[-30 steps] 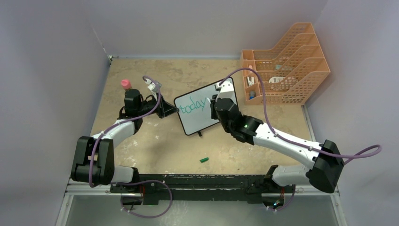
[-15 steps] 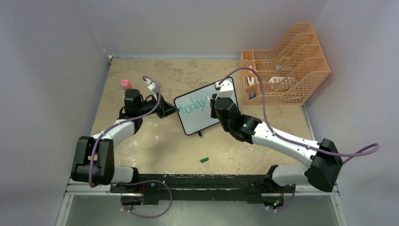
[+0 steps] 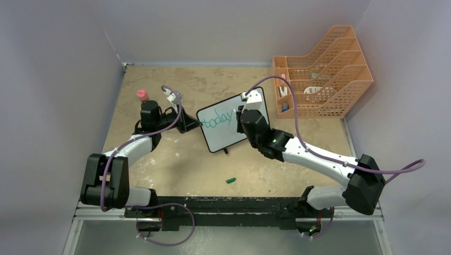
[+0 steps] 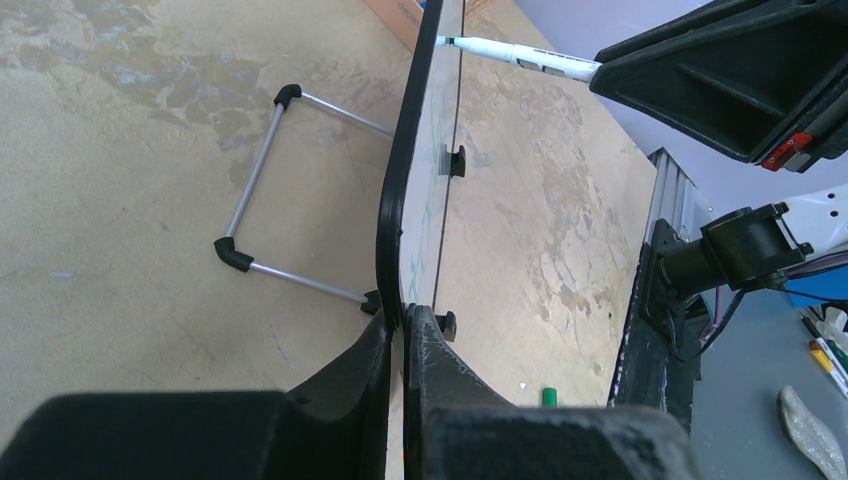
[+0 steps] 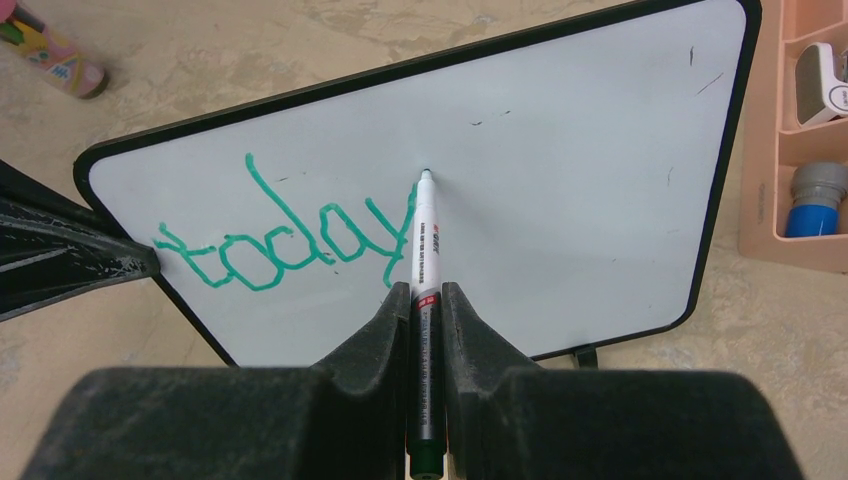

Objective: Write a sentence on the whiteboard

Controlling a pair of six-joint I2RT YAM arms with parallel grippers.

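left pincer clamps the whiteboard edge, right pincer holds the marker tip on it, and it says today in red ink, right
Not quite: the writing is green, not red, as the right wrist view shows. The rest holds: the left pincer clamps the whiteboard edge, and the right pincer holds the marker tip on the board.

Robot lab cell: table [image 3: 175, 159] boxed in by plain lilac walls [image 3: 53, 79], two arms [image 3: 319, 159] bolted to a black rail [image 3: 228, 204], purple cables [image 3: 292, 109] routed openly.
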